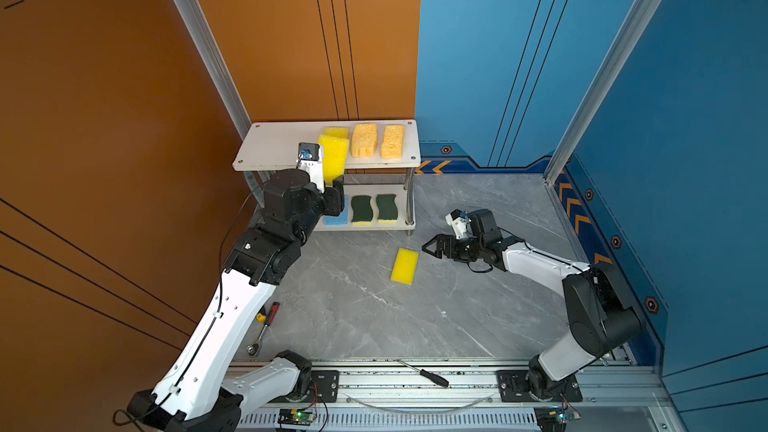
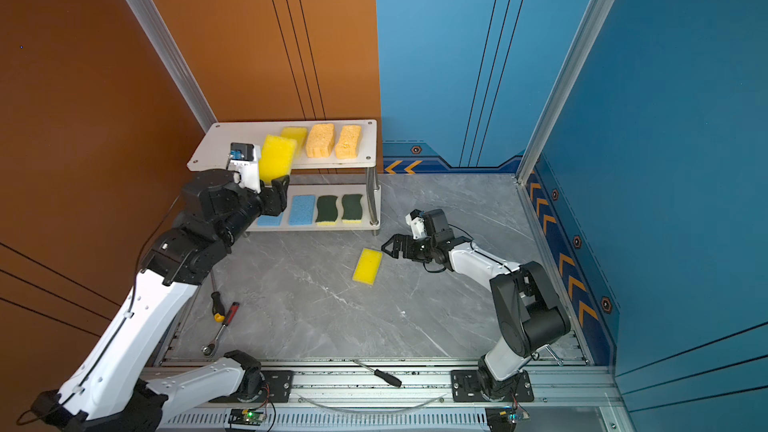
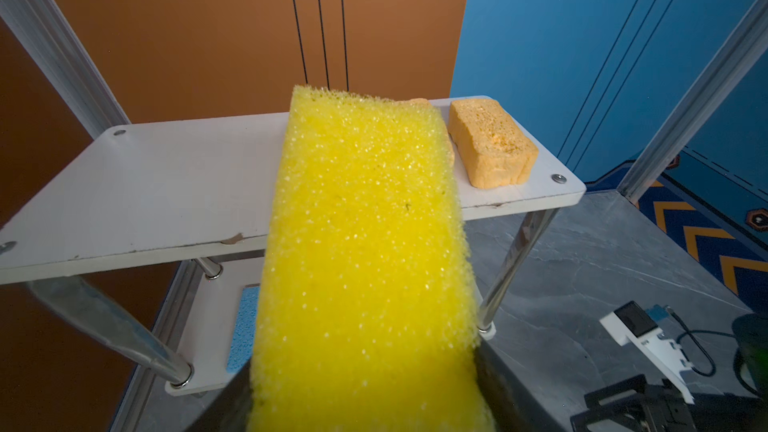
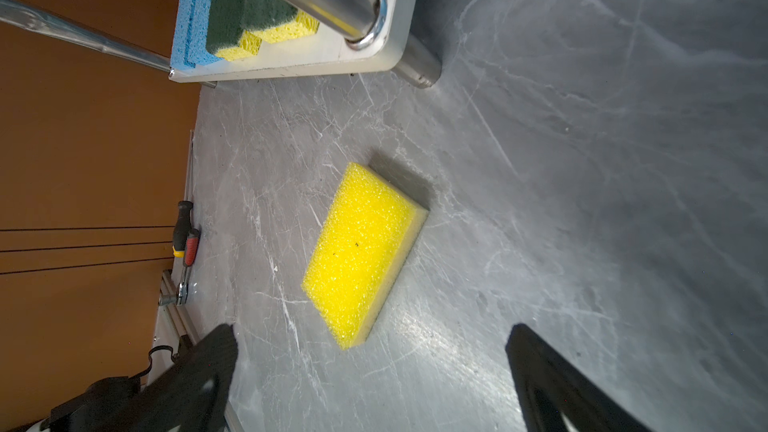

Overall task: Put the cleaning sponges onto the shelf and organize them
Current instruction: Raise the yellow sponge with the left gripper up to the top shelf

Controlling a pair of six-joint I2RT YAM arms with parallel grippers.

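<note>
My left tool (image 2: 269,184) pinches a yellow sponge (image 2: 277,157), which half hides a second sponge (image 2: 294,133) at its one o'clock on the shelf (image 2: 224,147); my right tool (image 4: 372,330) is spread.

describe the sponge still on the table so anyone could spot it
Find the white two-tier shelf at the back, then the grey table before it. Flat near the right gripper lies a yellow sponge, the only one neither shelved nor held.

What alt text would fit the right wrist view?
A bright yellow sponge lies flat on the grey table, ahead of the open right claw. Beyond it, the shelf's lower board holds blue sponges and green-topped sponges.
</note>
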